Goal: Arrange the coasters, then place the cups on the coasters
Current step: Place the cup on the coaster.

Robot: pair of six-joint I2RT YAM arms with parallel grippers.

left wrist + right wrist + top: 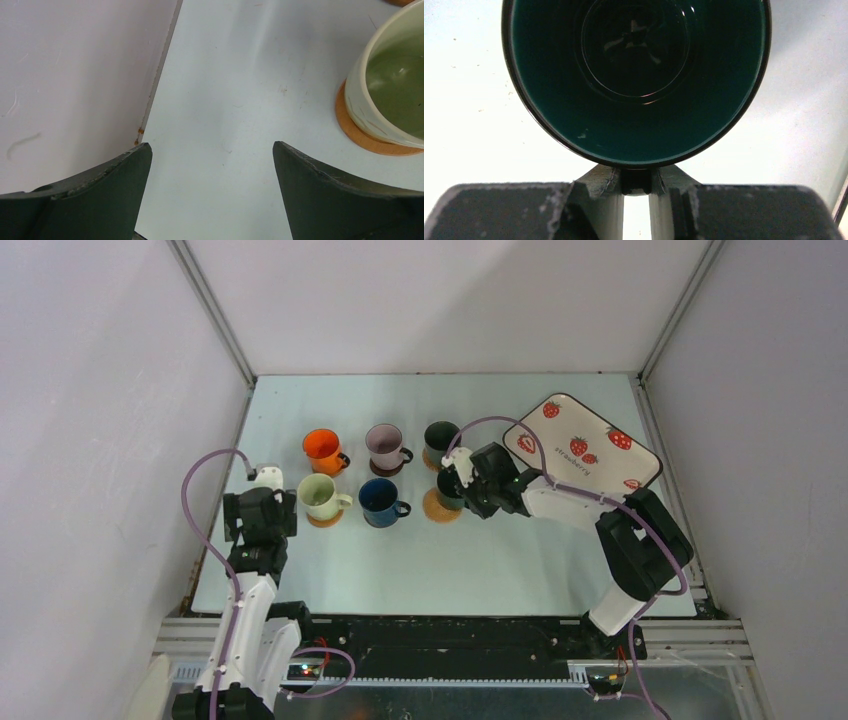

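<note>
Dark green cup was pinched by its handle in the nearly closed right gripper, straight over the tan coaster at the near right. Whether it touched could not be told. Left gripper gaped wide and empty, just left of the pale green cup.

The top camera looks steeply down from above and behind the robot, far enough back to hold the whole table. The left wrist camera looks down past the left gripper at nearby table beside the wall, and its right edge catches the pale green cup, which the top view also shows. The right wrist camera sits very close behind the right gripper, looking into the dark green cup, which also shows mid-table in the top view.
</note>
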